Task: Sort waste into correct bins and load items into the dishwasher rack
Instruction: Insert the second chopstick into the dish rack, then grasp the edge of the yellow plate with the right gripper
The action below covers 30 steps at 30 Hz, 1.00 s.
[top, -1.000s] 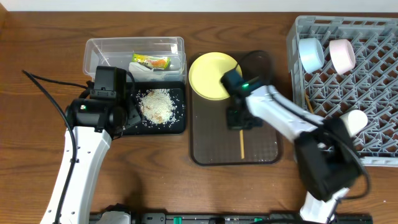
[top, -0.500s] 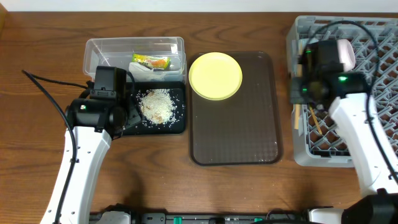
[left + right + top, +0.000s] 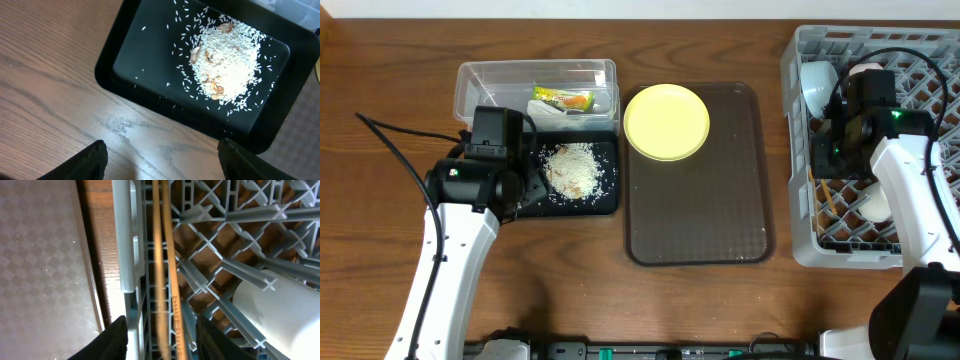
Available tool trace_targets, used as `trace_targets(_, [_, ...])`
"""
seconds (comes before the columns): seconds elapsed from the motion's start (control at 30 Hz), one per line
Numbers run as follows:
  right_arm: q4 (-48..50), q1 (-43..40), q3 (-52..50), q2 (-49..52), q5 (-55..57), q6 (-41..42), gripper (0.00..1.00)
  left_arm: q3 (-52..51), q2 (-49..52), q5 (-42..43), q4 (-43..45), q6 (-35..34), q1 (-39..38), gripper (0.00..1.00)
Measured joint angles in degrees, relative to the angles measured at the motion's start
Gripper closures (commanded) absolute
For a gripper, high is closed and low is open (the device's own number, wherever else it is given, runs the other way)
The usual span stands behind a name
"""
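Chopsticks (image 3: 165,270) lie in the grey dishwasher rack (image 3: 125,240), just beside one wall. The right pincer (image 3: 160,330) hangs over them, spread apart, holding nothing. The left pincer (image 3: 160,155) is spread wide too, above the counter (image 3: 50,100) beside the black tray (image 3: 107,75) of rice scraps (image 3: 230,65).

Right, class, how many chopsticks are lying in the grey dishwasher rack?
2. Both chopsticks lie side by side along the rack wall beside the brown tray: one nearer that wall, the other just inside it. No others show.
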Motion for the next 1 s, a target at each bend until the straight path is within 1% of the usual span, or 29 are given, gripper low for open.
trace_targets(0.2, [1.70, 0.17, 0.22, 0.00, -0.98, -0.11, 0.55, 0.00, 0.00, 0.00, 0.00, 0.00, 0.00, 0.26])
trace_targets(0.37, [8.59, 2.91, 1.22, 0.00, -8.33, 0.07, 0.51, 0.00, 0.00, -0.02, 0.02, 0.00, 0.00, 0.26])
trace_targets(0.47, [14.64, 6.71, 1.33, 0.02, -12.22, 1.53, 0.50, 0.00, 0.00, -0.02, 0.00, 0.00, 0.00, 0.26])
trace_targets(0.6, [21.14, 13.29, 1.51, 1.14, -13.11, 5.35, 0.49, 0.00, 0.00, -0.02, 0.02, 0.00, 0.00, 0.27])
trace_targets(0.77, [27.43, 19.89, 1.73, 8.24, -9.53, 12.24, 0.50, 0.00, 0.00, -0.02, 0.00, 0.00, 0.00, 0.26])
trace_targets(1.0, [33.97, 23.52, 1.73, 20.20, -6.49, 19.76, 0.55, 0.00, 0.00, -0.02, 0.00, 0.00, 0.00, 0.26])
